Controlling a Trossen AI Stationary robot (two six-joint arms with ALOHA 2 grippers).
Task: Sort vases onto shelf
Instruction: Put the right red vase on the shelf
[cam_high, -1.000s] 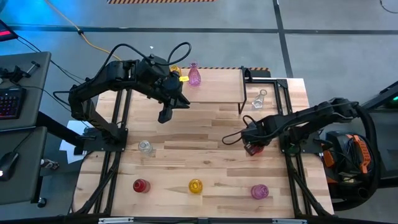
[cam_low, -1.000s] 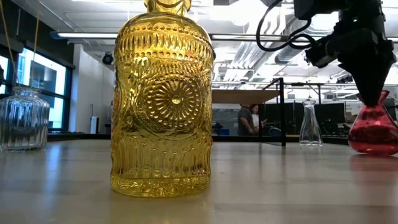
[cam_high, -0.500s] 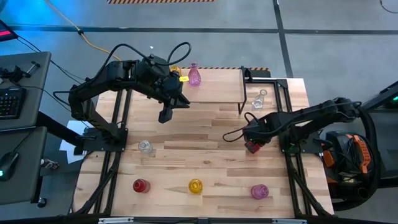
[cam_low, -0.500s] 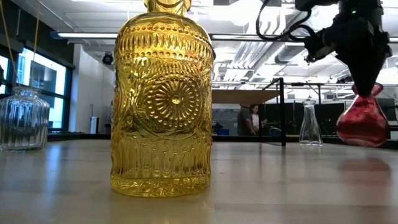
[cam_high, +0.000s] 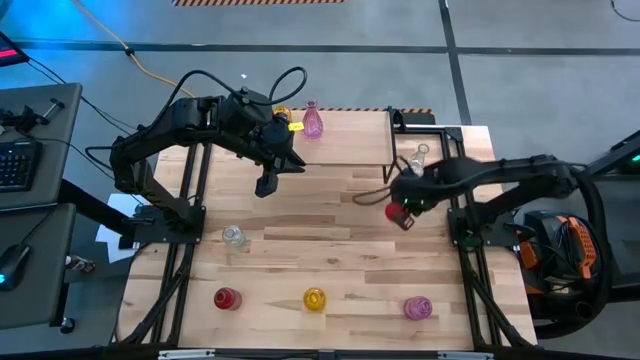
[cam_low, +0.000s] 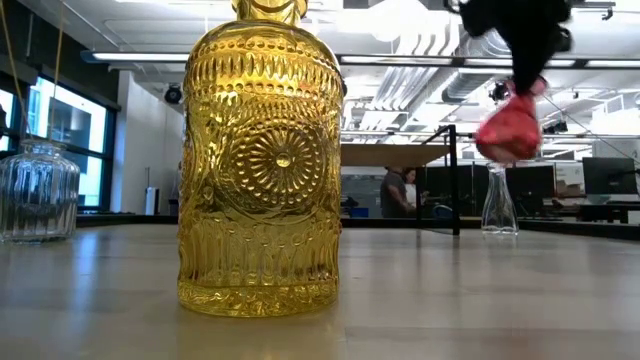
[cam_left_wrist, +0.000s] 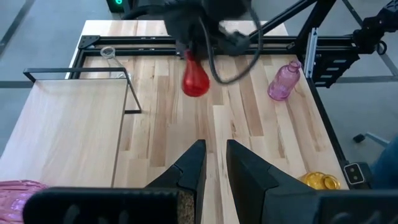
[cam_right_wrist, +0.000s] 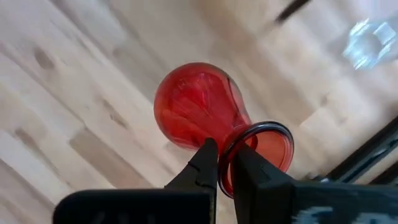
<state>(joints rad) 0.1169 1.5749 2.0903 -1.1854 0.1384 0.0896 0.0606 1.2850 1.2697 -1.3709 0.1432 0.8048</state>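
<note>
A red vase hangs above the table's right half, with my right gripper shut on its mouth. The shelf stands at the far edge, a yellow vase and a pink vase upright on its top. A clear vase stands on its base on the table just right of the shelf. My left gripper hovers near the shelf's left end, fingers slightly apart with nothing between them. My right gripper pinches the red vase's rim at the mouth, one finger inside the neck and one outside. The fingers come from above, pointing steeply down. The vase hangs tilted below them, belly lowest, lifted clear of the table.
On the near half of the table stand a clear vase, a red vase, a yellow vase and a pink vase. Bare wood lies between them and the shelf. People stand in the room beyond the table.
My right gripper has risen and gone toward the far edge and the shelf, rolling a little. The red vase has come off the table, where it stood, and now hangs tilted, well clear of it.
</note>
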